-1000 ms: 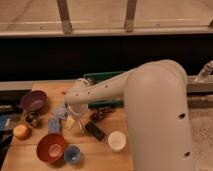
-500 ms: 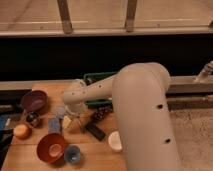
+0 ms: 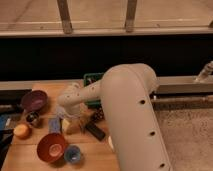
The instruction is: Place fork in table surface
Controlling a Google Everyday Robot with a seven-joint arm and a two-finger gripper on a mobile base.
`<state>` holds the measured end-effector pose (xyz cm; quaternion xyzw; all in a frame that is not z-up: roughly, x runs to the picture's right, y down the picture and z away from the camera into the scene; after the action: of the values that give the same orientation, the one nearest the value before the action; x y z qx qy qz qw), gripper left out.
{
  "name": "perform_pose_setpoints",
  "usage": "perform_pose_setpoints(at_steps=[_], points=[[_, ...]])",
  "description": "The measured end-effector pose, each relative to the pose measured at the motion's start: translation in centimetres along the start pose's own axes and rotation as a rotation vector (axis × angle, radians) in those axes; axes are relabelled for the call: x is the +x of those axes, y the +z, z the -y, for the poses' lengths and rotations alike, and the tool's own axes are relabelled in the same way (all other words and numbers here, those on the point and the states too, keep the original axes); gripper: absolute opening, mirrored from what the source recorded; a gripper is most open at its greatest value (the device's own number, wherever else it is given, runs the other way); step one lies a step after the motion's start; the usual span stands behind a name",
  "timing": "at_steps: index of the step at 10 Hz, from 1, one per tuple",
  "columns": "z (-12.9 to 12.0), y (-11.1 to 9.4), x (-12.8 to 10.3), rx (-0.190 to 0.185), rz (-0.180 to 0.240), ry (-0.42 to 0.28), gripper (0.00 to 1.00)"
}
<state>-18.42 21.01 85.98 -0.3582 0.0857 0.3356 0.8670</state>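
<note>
The big white arm (image 3: 131, 120) bends over the right half of the table surface (image 3: 52, 92), its forearm reaching out toward nine o'clock. The gripper (image 3: 66, 112) hangs at the end of it, low over the middle of the wood. Its fingers are spread wide, and I cannot tell whether anything sits between them.

I cannot make out the fork from here; the arm hides much of the tabletop.

Just below and to the left of the gripper, at about eight o'clock, lie a blue block (image 3: 54, 125) and a yellowish lump (image 3: 70, 126), with a black bar (image 3: 95, 131) at four o'clock. A purple bowl (image 3: 34, 100) stands at ten o'clock, and a dark metal cup (image 3: 33, 119) and an orange (image 3: 22, 131) at eight. A red bowl (image 3: 51, 147) and a small blue cup (image 3: 73, 154) are nearest me. A green tray (image 3: 92, 79) sits at the far edge, at one o'clock.
</note>
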Motion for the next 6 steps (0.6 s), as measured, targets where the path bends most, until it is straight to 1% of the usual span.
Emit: perform_pose_setpoints(at_steps=[1,2,4,6], points=[[0.16,0.34,0.41,0.004,-0.012,0.007,0.78],[0.22,0.3,0.42,0.005,-0.012,0.008,0.72],[0.32,0.31,0.49,0.008,-0.012,0.009,0.51],[0.73,-0.21,0.56,0.012,-0.012,0.017,0.3]])
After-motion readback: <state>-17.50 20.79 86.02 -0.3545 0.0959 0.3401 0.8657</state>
